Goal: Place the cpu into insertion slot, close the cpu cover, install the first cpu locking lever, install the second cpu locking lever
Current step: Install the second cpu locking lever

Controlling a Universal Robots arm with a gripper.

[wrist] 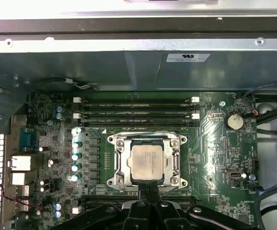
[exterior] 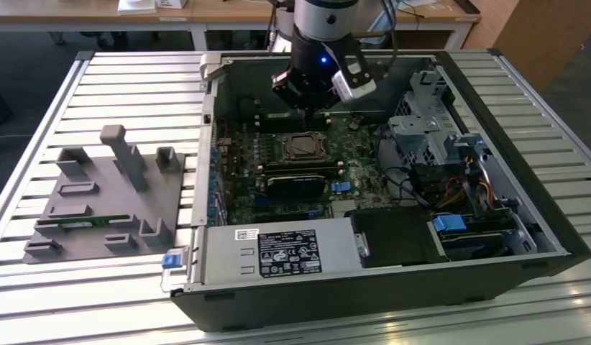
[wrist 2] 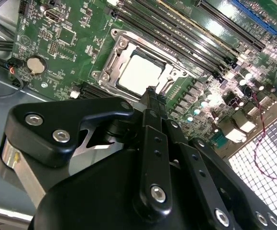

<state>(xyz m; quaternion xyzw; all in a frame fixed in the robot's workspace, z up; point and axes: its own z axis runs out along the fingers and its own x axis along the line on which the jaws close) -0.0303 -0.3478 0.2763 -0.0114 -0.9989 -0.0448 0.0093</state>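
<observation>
The cpu (wrist: 148, 160) lies flat in the insertion slot (exterior: 303, 147) on the green board, its pale metal top up; it also shows in the second wrist view (wrist 2: 139, 72). The silvery cpu cover (wrist: 120, 163) lies down around it as a frame, with the chip showing through its window (wrist 2: 110, 56). My gripper (wrist: 148, 190) hangs just above the board at one edge of the socket, fingers together and nothing seen between them. In the second wrist view its tip (wrist 2: 150, 92) reaches the socket's rim. In the exterior view the gripper (exterior: 310, 108) stands over the far side of the socket.
Long memory slots (wrist: 136, 109) run beside the socket. A black ribbed card (exterior: 295, 183) lies on its near side. A silver power supply (exterior: 267, 251), a drive cage (exterior: 420, 129) and cables (exterior: 459, 190) fill the case. A grey fixture (exterior: 103, 194) sits outside at the exterior view's left.
</observation>
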